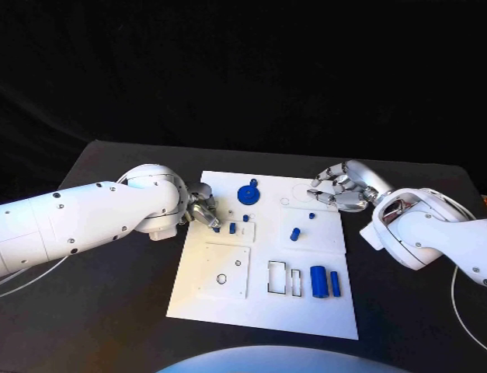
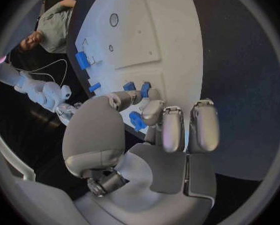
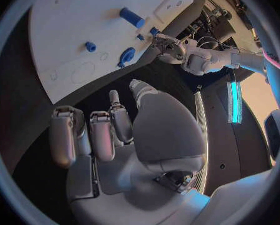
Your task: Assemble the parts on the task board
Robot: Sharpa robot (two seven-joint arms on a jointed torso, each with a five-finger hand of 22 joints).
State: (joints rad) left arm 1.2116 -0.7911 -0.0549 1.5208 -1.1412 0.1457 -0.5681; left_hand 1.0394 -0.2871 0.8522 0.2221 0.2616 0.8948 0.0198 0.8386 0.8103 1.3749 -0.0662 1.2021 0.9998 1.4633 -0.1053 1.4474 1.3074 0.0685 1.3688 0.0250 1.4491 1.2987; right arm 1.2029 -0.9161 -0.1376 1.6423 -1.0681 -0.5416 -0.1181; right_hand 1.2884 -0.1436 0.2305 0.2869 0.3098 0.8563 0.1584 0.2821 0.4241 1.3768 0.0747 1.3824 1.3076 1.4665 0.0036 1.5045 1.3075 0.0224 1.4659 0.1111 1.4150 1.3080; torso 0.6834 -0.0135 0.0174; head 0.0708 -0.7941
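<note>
the white task board (image 1: pixel 311 311) is lying in the middle of the black desk (image 1: pixel 109 311), its long sides running from the desk's near edge toward the far edge. the left hand (image 1: pixel 202 208) is reaching over the board's left edge near its far left corner, with the fingers (image 2: pixel 154 111) curling down among some small blue parts (image 1: pixel 232 228) there. in the left wrist view a blue piece (image 2: pixel 137 120) is sitting right against the fingertips, but i cannot tell whether the fingers are actually gripping it or only touching it.

the right hand (image 1: pixel 339 189) is hovering at the board's far right corner, with the fingertips reaching in over it. its fingers (image 3: pixel 102 135) are lying slightly bent and apart, holding nothing, with the board under them.

a round blue gear-like part (image 1: pixel 248 193) is standing near the board's far edge. a small blue peg (image 1: pixel 296 232) is sitting toward the right edge around the middle. two blue cylinders (image 1: pixel 325 281) are lying side by side close to the near right corner, just beside an empty rectangular outline (image 1: pixel 283 278).
</note>
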